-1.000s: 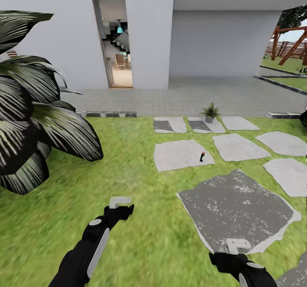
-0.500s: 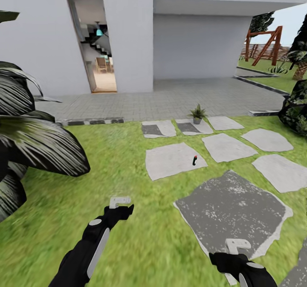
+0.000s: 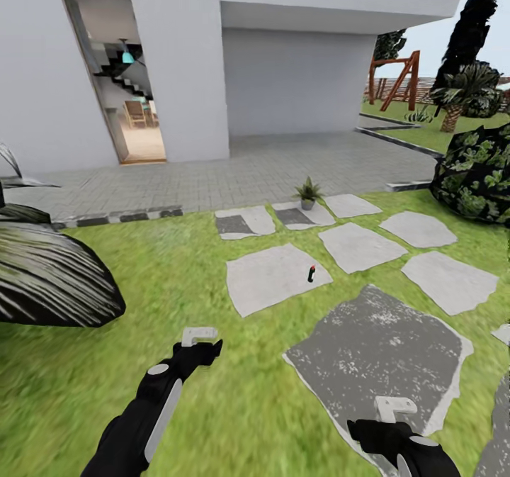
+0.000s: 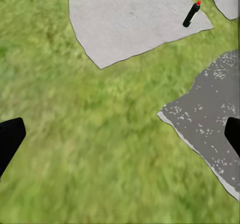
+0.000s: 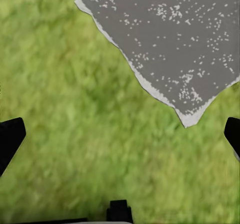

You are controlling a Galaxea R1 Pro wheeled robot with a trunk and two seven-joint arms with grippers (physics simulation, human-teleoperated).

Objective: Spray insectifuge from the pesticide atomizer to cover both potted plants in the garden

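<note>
Jaws spread wide on both grippers, nothing between them: left gripper (image 3: 199, 335) hanging above the lawn (image 3: 177, 278), right gripper (image 3: 395, 407) above the near edge of the large speckled stone (image 3: 379, 349). Fingers (image 4: 10, 139) at opposite edges of the left wrist view, with grass and stone between; fingers (image 5: 10, 136) likewise far apart in the right wrist view, over grass and a corner of that speckled stone (image 5: 175, 39).

One pesticide atomizer (image 3: 311, 273), dark with a red top, standing slightly tilted on a pale stepping stone (image 3: 273, 276) just beyond the speckled stone, close to that pale slab's right edge. Same bottle (image 4: 191, 14) near the slab's corner in the left wrist view, well apart from both grippers.

One potted plant (image 3: 308, 193) in view, farther off than the atomizer, at the far end of the stepping stones where the lawn meets the grey paving (image 3: 248, 172). About nine stones counted across the lawn. One striped-leaf plant (image 3: 46, 278) well to the left of the speckled stone, one dark round bush (image 3: 476, 172) to its far right. One open doorway (image 3: 117, 80) in the white wall beyond the paving.
</note>
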